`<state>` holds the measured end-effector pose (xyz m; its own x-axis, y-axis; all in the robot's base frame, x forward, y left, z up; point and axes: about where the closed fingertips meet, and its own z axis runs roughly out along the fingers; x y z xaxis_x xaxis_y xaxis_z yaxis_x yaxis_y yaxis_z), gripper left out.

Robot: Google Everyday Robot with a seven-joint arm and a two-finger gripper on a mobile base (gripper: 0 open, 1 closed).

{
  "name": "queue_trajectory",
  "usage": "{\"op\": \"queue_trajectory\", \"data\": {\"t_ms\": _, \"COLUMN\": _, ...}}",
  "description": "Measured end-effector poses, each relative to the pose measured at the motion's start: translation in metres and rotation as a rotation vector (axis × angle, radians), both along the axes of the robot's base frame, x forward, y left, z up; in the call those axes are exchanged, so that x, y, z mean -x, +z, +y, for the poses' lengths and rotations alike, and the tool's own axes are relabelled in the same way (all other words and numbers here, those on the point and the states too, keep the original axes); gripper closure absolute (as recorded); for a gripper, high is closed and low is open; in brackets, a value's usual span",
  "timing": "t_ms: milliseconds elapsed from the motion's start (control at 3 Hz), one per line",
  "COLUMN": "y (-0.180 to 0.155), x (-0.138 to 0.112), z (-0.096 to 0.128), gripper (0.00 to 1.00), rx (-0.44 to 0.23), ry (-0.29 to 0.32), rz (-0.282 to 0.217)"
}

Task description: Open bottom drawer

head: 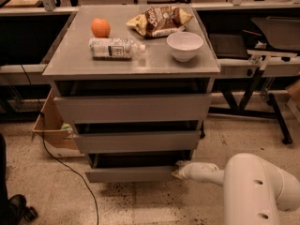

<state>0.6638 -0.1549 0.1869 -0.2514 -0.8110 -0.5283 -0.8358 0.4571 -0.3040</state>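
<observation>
The grey cabinet (131, 67) has three handleless drawers. The bottom drawer (129, 173) has the slimmest front and sits lowest, pulled out a little past the cabinet frame, with a dark gap above it. My gripper (178, 171) is at the right end of that drawer front, touching its top right corner. The white arm (253, 186) reaches in from the lower right. The mid-height drawer (136, 141) and the tallest drawer (131, 108) sit above.
On the cabinet top lie an orange (100, 27), a plastic bottle (112, 48), a chip bag (159, 20) and a white bowl (185, 45). A cardboard box (49, 125) stands left of the cabinet. A black cable (70, 172) runs across the floor.
</observation>
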Motion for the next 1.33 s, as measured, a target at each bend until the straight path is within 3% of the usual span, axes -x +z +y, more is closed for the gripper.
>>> {"op": "queue_trajectory", "data": {"t_ms": 333, "y": 0.002, "x": 0.0, "z": 0.0, "gripper": 0.24, "rx": 0.0, "ry": 0.0, "rz": 0.0}}
{"op": "queue_trajectory", "data": {"t_ms": 667, "y": -0.006, "x": 0.033, "z": -0.014, "gripper": 0.02, "rx": 0.031, "ry": 0.014, "rz": 0.058}}
{"op": "queue_trajectory", "data": {"t_ms": 1333, "y": -0.014, "x": 0.094, "z": -0.035, "gripper": 0.0, "rx": 0.115, "ry": 0.053, "rz": 0.201}}
